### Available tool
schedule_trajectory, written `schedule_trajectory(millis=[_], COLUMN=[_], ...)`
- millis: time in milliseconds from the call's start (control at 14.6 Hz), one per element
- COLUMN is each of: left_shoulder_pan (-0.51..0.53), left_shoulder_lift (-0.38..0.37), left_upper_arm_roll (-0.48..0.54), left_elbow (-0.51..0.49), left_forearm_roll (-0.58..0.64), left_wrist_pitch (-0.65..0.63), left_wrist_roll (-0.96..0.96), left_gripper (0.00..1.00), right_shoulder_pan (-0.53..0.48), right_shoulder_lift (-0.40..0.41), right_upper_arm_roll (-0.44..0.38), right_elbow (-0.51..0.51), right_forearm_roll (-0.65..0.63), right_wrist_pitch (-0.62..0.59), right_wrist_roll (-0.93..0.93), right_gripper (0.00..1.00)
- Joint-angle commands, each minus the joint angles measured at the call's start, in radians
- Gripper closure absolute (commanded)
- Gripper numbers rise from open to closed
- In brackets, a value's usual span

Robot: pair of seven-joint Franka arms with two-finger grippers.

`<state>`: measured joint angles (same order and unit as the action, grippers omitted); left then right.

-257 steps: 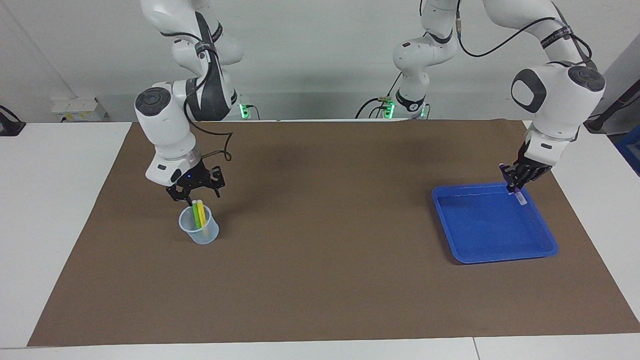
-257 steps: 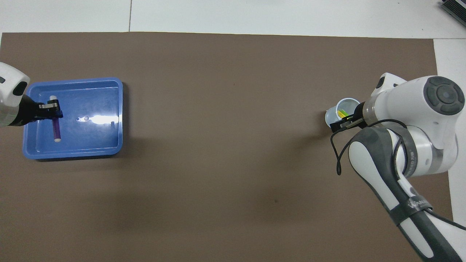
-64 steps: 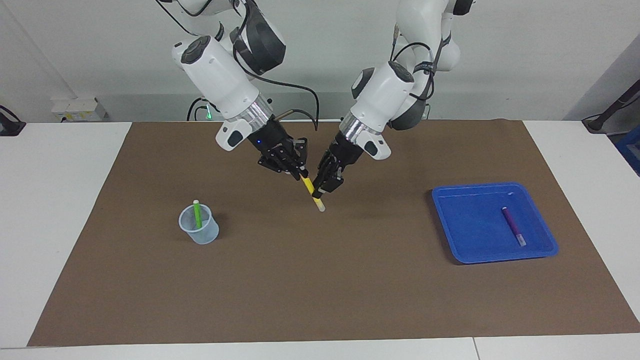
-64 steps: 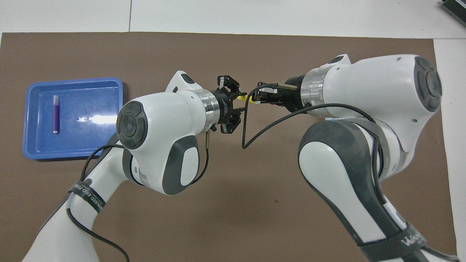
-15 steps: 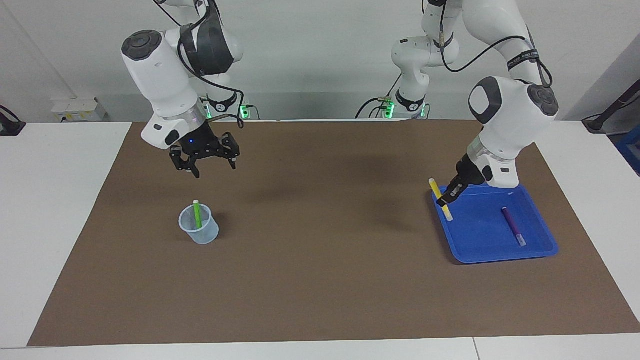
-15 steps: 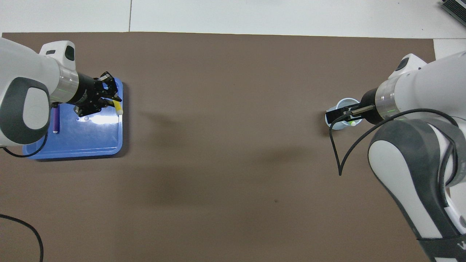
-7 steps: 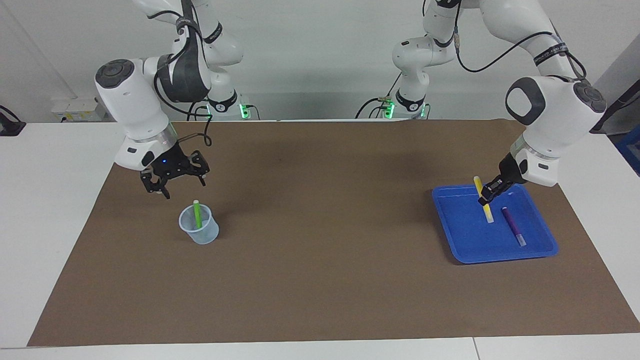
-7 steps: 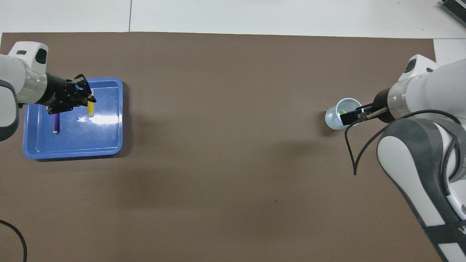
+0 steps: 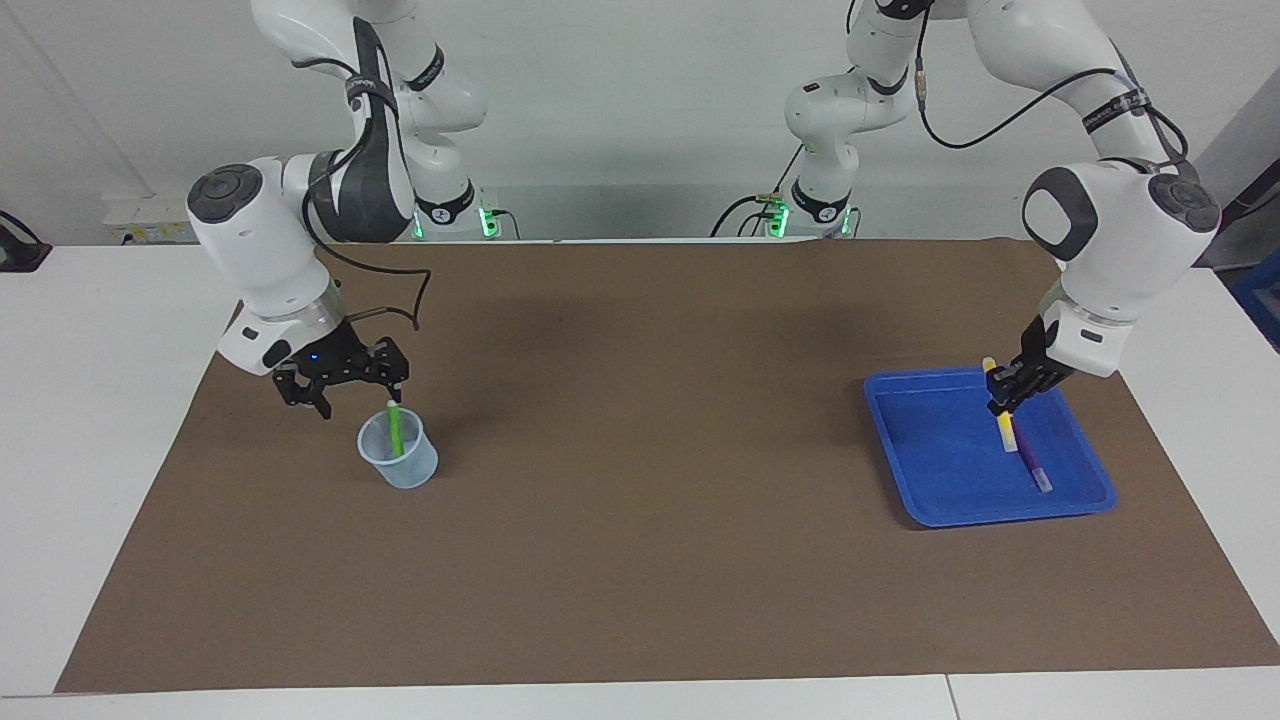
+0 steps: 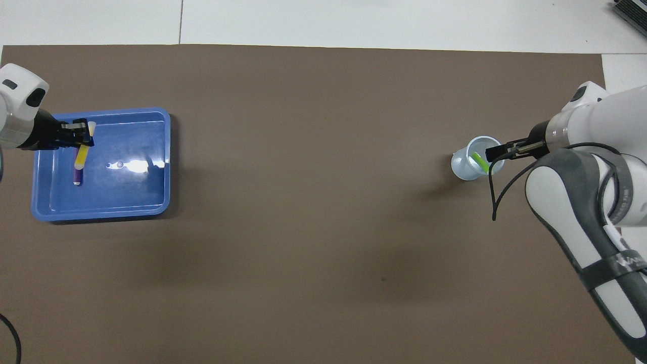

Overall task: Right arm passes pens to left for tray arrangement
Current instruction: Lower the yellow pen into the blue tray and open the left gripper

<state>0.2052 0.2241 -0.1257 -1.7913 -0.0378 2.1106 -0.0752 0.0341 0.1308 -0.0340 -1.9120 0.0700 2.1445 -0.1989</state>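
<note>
The blue tray (image 9: 940, 455) lies at the left arm's end of the table. The purple pen (image 9: 1036, 473) lies flat in it. My left gripper (image 9: 1004, 391) is shut on the yellow pen (image 9: 1005, 429) and holds it tilted, low over the tray, its lower tip right by the purple pen. In the overhead view the left gripper (image 10: 77, 141) holds the yellow pen (image 10: 81, 157) above the purple pen (image 10: 77, 176). The green pen (image 9: 394, 428) stands in the cup (image 9: 400, 462). My right gripper (image 9: 343, 392) is open and empty, just above the cup's rim on the side nearer the robots.
A brown mat (image 9: 640, 500) covers the table between the cup (image 10: 467, 166) and the tray (image 10: 101, 215). White table surface (image 9: 100, 400) lies past the mat's edges. A black cable loop (image 10: 493, 197) hangs from the right arm's wrist.
My left gripper left the purple pen in the tray and brought the yellow pen over the tray. My right gripper rose a little and opened fully.
</note>
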Motion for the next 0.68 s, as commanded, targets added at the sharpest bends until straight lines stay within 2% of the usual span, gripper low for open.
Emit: schedule_trajectory(millis=[0,205,410,615], left_shoulder_pan=[0.013,0.028,0.033,0.036], left_shoulder_lift=[0.073,0.095,0.118,0.144], left_upper_arm_roll=[-0.008,-0.006,-0.008,-0.006], left_elbow=[-0.02,-0.019,-0.016,-0.025], left_forearm_roll=[0.022,0.022,0.022,0.022], left_wrist_pitch=[0.122,0.149,0.157,0.186], left_wrist_roll=[0.026,0.077,0.143,0.159], left_gripper=[1.0,1.0,1.0,1.0], right_shoulder_pan=[0.001,0.001,0.004,0.02], right_shoulder_lift=[0.009,-0.003,-0.016,-0.019], right_upper_arm_roll=[0.011,0.011,0.011,0.011], right_elbow=[-0.015,-0.067,-0.104,-0.107], right_forearm_roll=[-0.001,-0.001,-0.003,-0.006], right_wrist_pitch=[0.029,0.034,0.058,0.057], right_wrist_roll=[0.067,0.058,0.059,0.059], right_gripper=[0.0,0.1,0.37,0.48])
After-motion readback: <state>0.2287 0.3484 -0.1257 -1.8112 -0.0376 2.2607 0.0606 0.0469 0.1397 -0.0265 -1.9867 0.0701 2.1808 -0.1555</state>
